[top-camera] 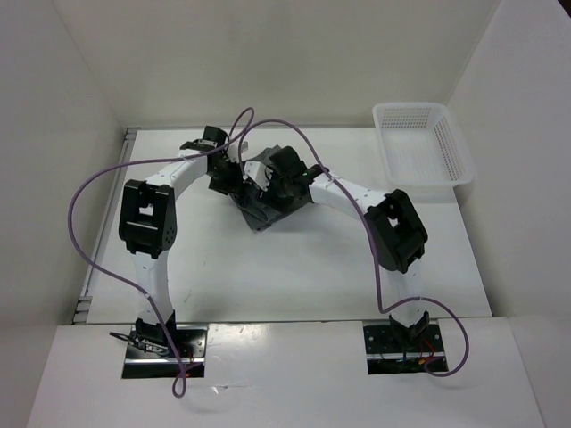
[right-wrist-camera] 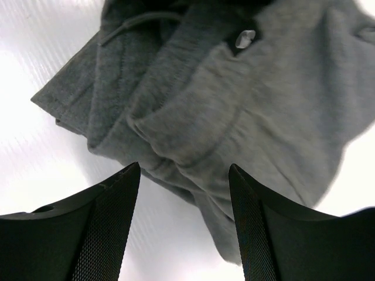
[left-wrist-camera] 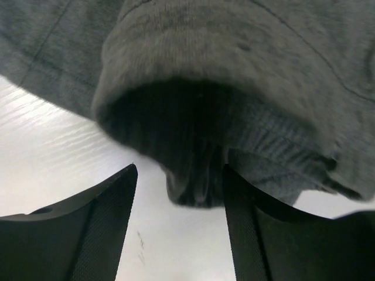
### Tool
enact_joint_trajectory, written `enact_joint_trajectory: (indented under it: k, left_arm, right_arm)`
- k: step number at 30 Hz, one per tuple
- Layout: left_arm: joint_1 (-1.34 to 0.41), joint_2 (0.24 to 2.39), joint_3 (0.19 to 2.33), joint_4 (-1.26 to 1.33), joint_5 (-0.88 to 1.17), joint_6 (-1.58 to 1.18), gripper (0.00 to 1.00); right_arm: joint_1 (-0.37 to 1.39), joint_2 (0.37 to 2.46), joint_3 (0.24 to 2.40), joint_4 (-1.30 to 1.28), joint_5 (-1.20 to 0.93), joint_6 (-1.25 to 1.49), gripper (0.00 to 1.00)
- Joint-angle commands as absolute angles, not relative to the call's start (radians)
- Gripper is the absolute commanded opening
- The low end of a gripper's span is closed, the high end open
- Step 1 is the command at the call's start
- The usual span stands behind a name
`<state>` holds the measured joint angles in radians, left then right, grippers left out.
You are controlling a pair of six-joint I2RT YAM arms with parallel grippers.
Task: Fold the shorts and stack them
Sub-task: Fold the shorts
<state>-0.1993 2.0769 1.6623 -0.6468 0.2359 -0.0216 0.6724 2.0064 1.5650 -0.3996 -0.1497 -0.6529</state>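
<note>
Status: early stage. The shorts (top-camera: 257,214) lie in a crumpled heap on the table (top-camera: 294,267), toward its far side, between the two arms. No clean fold is visible and nothing is stacked.

Left end effector (left-wrist-camera: 179,170): fingers wide apart, with a lobe of fabric between them. It is apparently not gripped, though the close view is dim.

Right end effector (right-wrist-camera: 184,167): fingers wide, poised just above the cloth, holding nothing.

Count — one pair of shorts, one white basket (top-camera: 451,160) at far right, two arms.

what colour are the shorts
The shorts are plain mid-grey, clearest in the right wrist view.
</note>
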Motion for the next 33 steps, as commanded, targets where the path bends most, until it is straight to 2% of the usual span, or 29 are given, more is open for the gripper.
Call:
enact_joint_trajectory:
  k: [1, 4, 5, 6, 8, 9, 10, 11, 14, 17, 22, 25, 27, 33]
  left_arm:
    - [-0.206, 2.129, 1.686, -0.606, 0.248, 0.0, 0.67]
    - [-0.206, 2.163, 1.697, -0.606, 0.262, 0.0, 0.58]
    - [-0.206, 2.163, 1.709, -0.597, 0.262, 0.0, 0.5]
    - [-0.206, 2.177, 1.709, -0.597, 0.262, 0.0, 0.47]
    - [-0.192, 2.177, 1.718, -0.597, 0.304, 0.0, 0.4]
    - [-0.192, 2.177, 1.729, -0.597, 0.319, 0.0, 0.36]
    - [-0.18, 2.177, 1.729, -0.597, 0.333, 0.0, 0.33]
    - [-0.17, 2.177, 1.729, -0.597, 0.356, 0.0, 0.31]
    - [-0.17, 2.158, 1.729, -0.597, 0.377, 0.0, 0.3]
    - [-0.17, 2.158, 1.738, -0.597, 0.388, 0.0, 0.3]
    - [-0.17, 2.169, 1.759, -0.597, 0.397, 0.0, 0.25]
    - [-0.16, 2.18, 1.772, -0.606, 0.417, 0.0, 0.22]
    - [-0.15, 2.19, 1.804, -0.606, 0.429, 0.0, 0.22]
    - [-0.08, 2.275, 1.972, -0.629, 0.448, 0.0, 0.18]
  right_arm:
    - [0.692, 2.052, 1.606, -0.324, -0.161, -0.667, 0.68]
    - [0.692, 2.085, 1.64, -0.324, -0.161, -0.667, 0.66]
    - [0.692, 2.098, 1.64, -0.313, -0.161, -0.658, 0.66]
    - [0.692, 2.098, 1.64, -0.304, -0.147, -0.649, 0.64]
    - [0.692, 2.109, 1.64, -0.282, -0.114, -0.609, 0.55]
    - [0.692, 2.109, 1.64, -0.263, -0.104, -0.598, 0.49]
    - [0.692, 2.109, 1.649, -0.262, -0.104, -0.589, 0.37]
    - [0.692, 2.109, 1.649, -0.252, -0.095, -0.578, 0.32]
    - [0.692, 2.109, 1.658, -0.232, -0.065, -0.555, 0.29]
    - [0.701, 2.1, 1.677, -0.221, -0.052, -0.546, 0.37]
    - [0.733, 2.112, 1.686, -0.221, -0.064, -0.537, 0.38]
    - [0.742, 2.134, 1.695, -0.221, -0.052, -0.528, 0.13]
    - [0.742, 2.125, 1.695, -0.221, -0.043, -0.528, 0.0]
    - [0.753, 1.959, 1.603, -0.267, -0.135, -0.56, 0.0]
